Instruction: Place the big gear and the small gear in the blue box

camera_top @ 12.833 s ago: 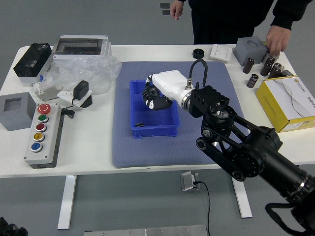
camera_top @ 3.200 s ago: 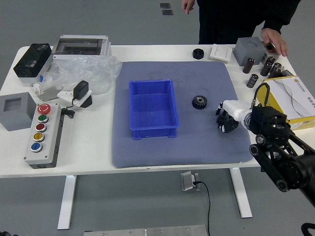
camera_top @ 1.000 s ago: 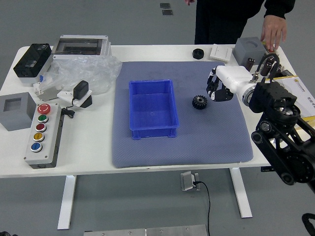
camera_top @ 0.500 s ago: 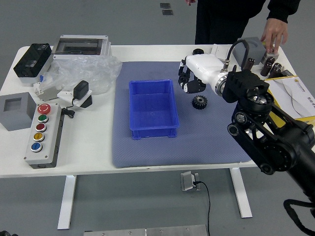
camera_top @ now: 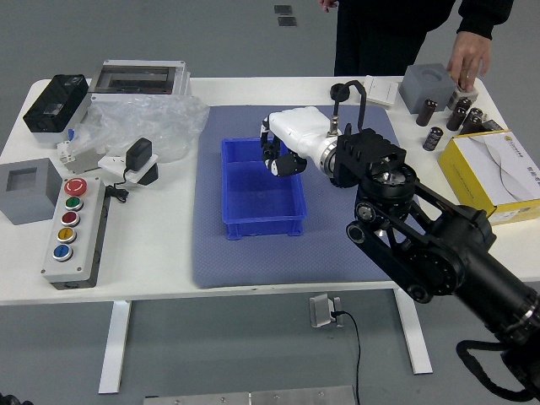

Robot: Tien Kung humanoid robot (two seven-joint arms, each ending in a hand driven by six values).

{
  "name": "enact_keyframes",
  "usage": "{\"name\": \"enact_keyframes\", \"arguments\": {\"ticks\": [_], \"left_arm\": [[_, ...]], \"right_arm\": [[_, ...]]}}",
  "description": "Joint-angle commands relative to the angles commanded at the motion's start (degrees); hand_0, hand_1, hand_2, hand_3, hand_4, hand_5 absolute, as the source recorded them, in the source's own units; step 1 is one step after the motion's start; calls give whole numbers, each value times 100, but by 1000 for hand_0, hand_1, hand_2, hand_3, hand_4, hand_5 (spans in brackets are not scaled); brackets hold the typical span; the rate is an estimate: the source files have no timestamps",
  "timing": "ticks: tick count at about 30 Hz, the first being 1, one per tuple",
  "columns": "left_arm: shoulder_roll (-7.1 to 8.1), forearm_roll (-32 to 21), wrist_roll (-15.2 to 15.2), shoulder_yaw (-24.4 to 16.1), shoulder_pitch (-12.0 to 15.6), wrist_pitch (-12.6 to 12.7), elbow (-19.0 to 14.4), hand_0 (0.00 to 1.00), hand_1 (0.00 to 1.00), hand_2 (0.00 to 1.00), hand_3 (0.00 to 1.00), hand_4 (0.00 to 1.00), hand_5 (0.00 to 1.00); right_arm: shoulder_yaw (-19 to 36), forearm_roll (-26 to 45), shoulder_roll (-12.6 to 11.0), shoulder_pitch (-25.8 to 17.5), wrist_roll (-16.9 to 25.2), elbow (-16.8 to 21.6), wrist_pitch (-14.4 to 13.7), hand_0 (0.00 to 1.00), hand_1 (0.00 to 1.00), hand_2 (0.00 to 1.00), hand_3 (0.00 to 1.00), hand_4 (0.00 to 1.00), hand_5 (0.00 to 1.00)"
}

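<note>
I have one arm working, the right, reaching in over the mat from the right side. Its one hand is above the far right part of the single blue box. From this angle I cannot tell whether the hand is wide, narrow or holding anything. The left hand is at most a dark sliver in the lower left corner, and I cannot tell its state either.

The blue box sits upright on the one blue-grey mat, left of its middle. There are two gears to account for, and I can make out neither; the hand and arm hide part of the box and part of the mat.

One round black piece lies on the white table just beyond the mat, beside one white flat item.

One person stands at the far side, with two hands showing: one hand hangs at the top edge, the other hand touches a small pale block. Next to that is one larger grey block, with at least five dark cylinders near it and one yellow box closer to me. At left, one control box bears five buttons: two red, one green, one yellow, one blue.
</note>
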Motion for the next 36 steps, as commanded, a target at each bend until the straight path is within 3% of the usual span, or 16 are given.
{"name": "enact_keyframes", "arguments": {"ticks": [2,3,8,9,14,15,22,36], "left_arm": [[-2,37,6,-29,-5,-11,-5,870,842,842,885,772,756],[-3,51,9,-41,-6,-16,-7,870,842,842,885,772,755],[-5,99,16,-82,-9,-27,-12,870,842,842,885,772,755],[-5,102,16,-85,-10,-27,-12,870,842,842,885,772,758],[-8,95,18,-87,-13,-25,-11,870,842,842,885,772,758],[-8,89,18,-84,-14,-24,-11,871,842,841,886,772,759],[-7,16,24,-55,-25,-5,-7,871,842,842,886,772,759],[14,-184,20,47,-29,55,11,871,841,841,887,772,761]], "right_arm": [[-31,0,30,3,11,-37,46,561,443,459,518,472,142],[-38,0,39,5,14,-50,70,604,576,655,872,696,281],[-5,0,64,14,34,-112,198,604,576,655,872,696,281],[3,0,64,16,35,-120,221,747,718,845,998,767,333],[37,0,65,26,44,-154,304,747,718,845,998,767,333],[41,0,63,26,44,-154,311,777,757,900,998,806,372],[156,0,-55,-5,46,-73,288,781,754,887,998,820,384],[845,0,-685,-156,121,-254,-24,756,727,823,930,820,380]]}}
